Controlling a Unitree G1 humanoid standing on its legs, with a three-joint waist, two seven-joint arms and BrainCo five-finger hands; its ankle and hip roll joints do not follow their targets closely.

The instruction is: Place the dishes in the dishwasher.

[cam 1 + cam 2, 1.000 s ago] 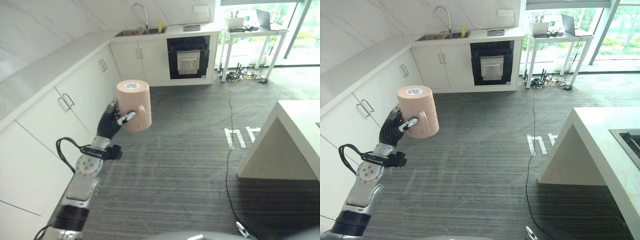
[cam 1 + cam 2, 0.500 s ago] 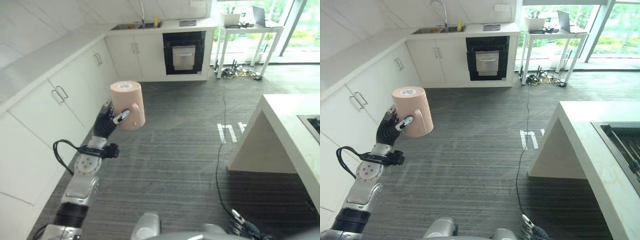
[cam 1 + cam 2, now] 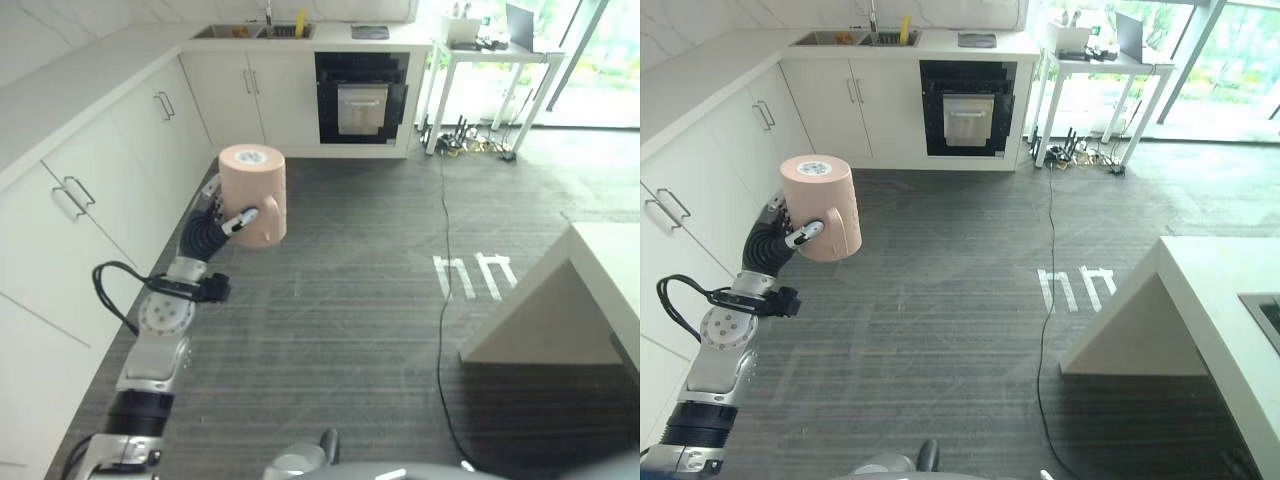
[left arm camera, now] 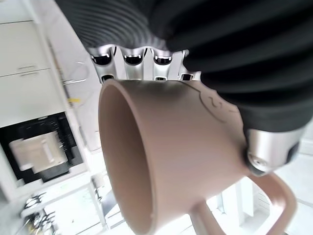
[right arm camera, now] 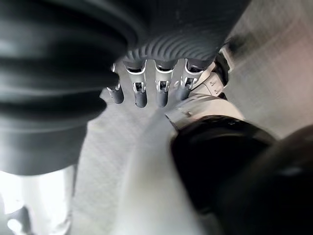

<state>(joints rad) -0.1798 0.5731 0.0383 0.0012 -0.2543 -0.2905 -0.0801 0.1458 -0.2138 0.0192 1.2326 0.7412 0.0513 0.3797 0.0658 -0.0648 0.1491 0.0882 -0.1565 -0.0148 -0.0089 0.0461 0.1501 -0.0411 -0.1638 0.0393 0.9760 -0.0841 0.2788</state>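
The left hand point(image 3: 215, 225) is wrapped around a peach-coloured mug point(image 3: 253, 195), which is held upside down, base uppermost, above the dark striped floor point(image 3: 360, 300). The thumb is pressed against the mug's side next to the handle point(image 4: 274, 205), and the fingers are curled around the far side. The mug is carried in the air beside the white base cabinets point(image 3: 70, 200). The right hand point(image 5: 146, 93) is seen with its fingers open and nothing held in them. A built-in oven point(image 3: 362, 98) is set under the far counter, and a white island point(image 3: 1200, 320) stands to the right.
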